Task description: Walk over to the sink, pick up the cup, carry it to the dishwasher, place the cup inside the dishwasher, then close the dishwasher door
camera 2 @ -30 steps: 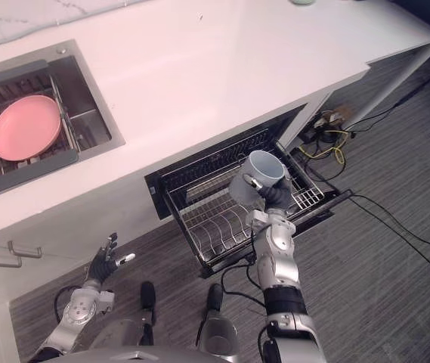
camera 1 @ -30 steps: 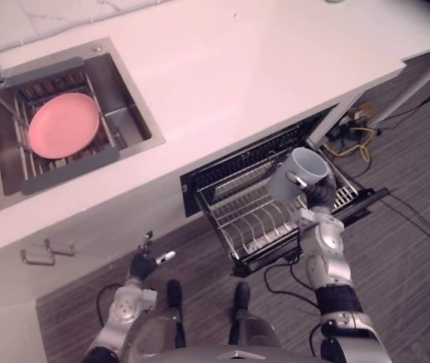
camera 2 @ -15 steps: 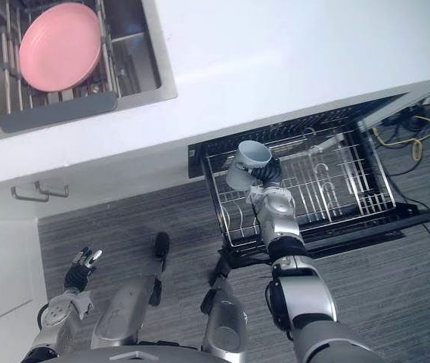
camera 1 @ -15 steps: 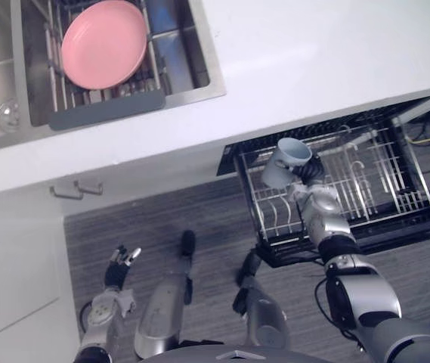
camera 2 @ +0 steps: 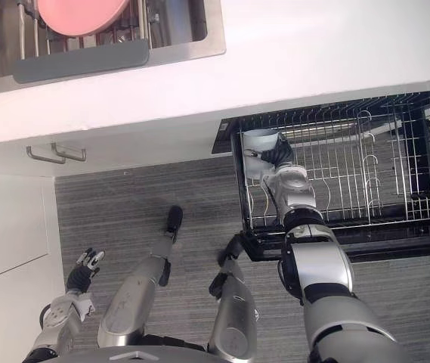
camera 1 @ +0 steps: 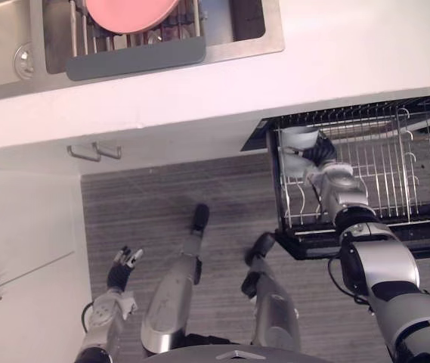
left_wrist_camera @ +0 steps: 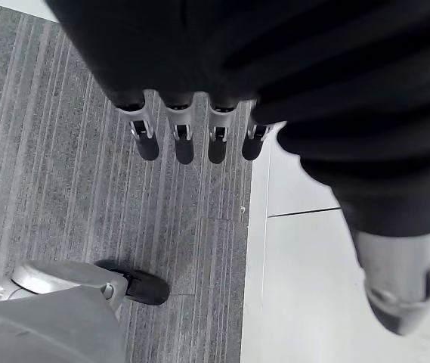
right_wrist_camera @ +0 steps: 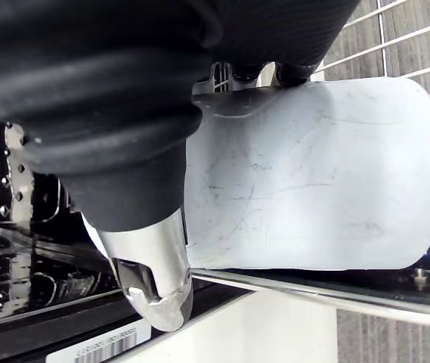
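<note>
Judging from how things lie, the walk, the pick-up and the carry are done and the placing is under way: the right hand (camera 1: 322, 153) is opening round the cup (camera 1: 296, 144), letting it go among the wires at the back left corner of the pulled-out dishwasher rack (camera 1: 366, 221), just under the worktop (camera 1: 335, 60) edge. Letting go fully and closing the door are left. The cup is a pale, plain mug with fine scratches on its wall, lying tipped on its side, while the left hand (camera 1: 122, 265) hangs low over the floor, fingers straight and empty.
</note>
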`<state>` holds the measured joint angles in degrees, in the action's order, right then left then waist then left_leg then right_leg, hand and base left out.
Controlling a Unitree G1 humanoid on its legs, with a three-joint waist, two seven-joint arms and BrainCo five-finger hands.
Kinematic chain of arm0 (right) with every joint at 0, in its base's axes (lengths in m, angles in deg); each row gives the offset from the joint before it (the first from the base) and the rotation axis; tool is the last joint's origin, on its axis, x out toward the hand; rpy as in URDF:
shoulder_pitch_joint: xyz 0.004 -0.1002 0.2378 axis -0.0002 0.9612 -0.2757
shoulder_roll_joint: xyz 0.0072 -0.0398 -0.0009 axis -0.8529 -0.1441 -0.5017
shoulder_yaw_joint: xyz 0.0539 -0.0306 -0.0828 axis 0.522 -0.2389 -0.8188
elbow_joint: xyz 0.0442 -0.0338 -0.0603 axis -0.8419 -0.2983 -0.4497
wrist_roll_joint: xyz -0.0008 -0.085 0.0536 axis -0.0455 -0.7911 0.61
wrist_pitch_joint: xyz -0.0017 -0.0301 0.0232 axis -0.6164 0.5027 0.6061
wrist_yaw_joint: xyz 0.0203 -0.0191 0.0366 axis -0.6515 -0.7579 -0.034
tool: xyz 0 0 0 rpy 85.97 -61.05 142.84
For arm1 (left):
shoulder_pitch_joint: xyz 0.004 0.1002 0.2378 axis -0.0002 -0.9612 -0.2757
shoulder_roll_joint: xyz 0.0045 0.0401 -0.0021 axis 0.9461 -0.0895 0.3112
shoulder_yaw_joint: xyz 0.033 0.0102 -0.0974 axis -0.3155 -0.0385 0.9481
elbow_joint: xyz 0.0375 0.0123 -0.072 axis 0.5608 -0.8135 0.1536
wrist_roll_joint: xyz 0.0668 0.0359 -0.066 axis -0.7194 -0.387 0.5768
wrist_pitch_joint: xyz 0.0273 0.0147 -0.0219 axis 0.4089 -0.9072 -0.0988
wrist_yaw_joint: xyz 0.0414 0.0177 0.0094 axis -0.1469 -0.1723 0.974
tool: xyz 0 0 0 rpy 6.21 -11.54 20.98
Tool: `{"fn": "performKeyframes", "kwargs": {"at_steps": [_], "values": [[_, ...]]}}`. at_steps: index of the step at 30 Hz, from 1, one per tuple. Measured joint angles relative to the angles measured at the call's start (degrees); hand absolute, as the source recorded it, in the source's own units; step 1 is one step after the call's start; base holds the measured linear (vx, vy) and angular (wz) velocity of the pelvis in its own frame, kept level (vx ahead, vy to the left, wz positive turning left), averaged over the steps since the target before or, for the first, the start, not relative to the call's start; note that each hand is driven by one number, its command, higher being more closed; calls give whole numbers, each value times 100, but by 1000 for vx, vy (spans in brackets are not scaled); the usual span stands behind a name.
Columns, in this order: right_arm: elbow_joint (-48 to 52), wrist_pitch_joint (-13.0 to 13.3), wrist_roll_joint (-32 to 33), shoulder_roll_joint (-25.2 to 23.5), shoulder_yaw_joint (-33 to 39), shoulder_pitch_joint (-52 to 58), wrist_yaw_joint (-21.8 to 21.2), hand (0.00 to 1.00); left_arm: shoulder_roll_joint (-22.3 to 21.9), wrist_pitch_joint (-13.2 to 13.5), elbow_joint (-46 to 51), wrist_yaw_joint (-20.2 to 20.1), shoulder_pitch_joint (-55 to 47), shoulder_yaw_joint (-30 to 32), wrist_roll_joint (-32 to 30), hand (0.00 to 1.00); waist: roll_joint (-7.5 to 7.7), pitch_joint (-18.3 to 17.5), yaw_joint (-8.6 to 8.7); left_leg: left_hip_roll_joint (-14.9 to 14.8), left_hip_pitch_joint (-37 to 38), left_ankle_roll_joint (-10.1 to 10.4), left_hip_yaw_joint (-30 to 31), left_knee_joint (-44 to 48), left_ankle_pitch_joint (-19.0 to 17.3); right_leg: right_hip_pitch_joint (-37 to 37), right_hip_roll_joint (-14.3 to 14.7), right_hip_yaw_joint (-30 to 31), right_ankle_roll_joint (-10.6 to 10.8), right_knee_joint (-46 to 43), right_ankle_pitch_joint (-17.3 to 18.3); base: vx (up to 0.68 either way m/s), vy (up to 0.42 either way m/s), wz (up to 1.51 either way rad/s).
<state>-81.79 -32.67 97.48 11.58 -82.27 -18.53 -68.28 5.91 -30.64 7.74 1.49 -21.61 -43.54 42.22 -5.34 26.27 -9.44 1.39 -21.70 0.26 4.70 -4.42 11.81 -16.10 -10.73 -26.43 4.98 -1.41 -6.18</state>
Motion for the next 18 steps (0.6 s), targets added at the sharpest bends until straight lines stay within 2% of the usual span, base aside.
{"fn": "performKeyframes", "kwargs": {"at_steps": [5,7,10,13,14,16,18], "values": [[62,33,-11,-16,-46,-13,6,0,7,-82,242,10,0,9,-3,0,16,8,16,-34,46,1,-10,1,10,46,33,0,-5,11,-2,19,-34,-2],[363,64,4,-14,-40,59,18,0,26,-125,344,12,0,62,-4,0,74,43,42,-72,161,-1,-35,2,9,170,77,14,-7,43,-2,32,-50,-3],[1398,240,23,-20,-4,465,125,0,149,-201,371,14,-6,80,-12,0,208,48,43,-141,317,27,-104,1,-23,317,153,52,-23,94,0,23,-49,-9],[2604,314,132,-241,114,1349,222,0,200,-312,298,15,-85,358,-112,0,502,-32,98,-224,482,54,-268,-2,-87,410,234,194,-106,152,38,51,-68,-29],[3144,352,146,-539,266,1821,222,0,208,-318,267,15,-206,536,-179,0,684,-143,187,-250,537,64,-369,-1,-121,420,266,290,-107,180,22,71,-47,-33],[3923,397,231,-933,443,2560,202,0,217,-362,148,21,-306,699,-278,0,906,-326,345,-272,652,62,-488,-2,-160,478,291,404,-74,208,3,111,-57,-35],[4426,459,253,-1143,569,3214,108,0,207,-407,29,31,-324,758,-434,0,1027,-506,500,-283,788,73,-579,-2,-221,580,300,471,-65,221,11,99,-34,-30]]}}
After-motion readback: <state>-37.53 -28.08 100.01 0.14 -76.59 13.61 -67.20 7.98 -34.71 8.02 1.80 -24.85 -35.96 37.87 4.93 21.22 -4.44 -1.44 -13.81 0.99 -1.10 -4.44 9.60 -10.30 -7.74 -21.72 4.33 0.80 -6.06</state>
